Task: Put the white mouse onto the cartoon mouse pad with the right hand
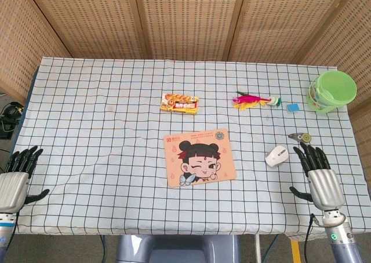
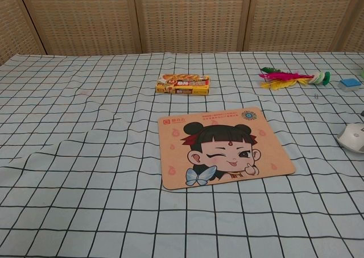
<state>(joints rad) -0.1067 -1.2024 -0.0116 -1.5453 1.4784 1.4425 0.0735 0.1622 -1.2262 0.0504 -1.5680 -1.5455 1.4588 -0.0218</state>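
Note:
The white mouse lies on the checked cloth, right of the cartoon mouse pad; the chest view shows the mouse at its right edge and the pad in the middle. My right hand hovers above the table's front right, fingers spread and empty, a short way right of the mouse and apart from it. My left hand hovers open above the front left edge. Neither hand shows in the chest view.
A snack packet lies behind the pad. A feather shuttlecock, a small blue block and a green bucket sit at the back right. A small round item lies just beyond my right fingertips.

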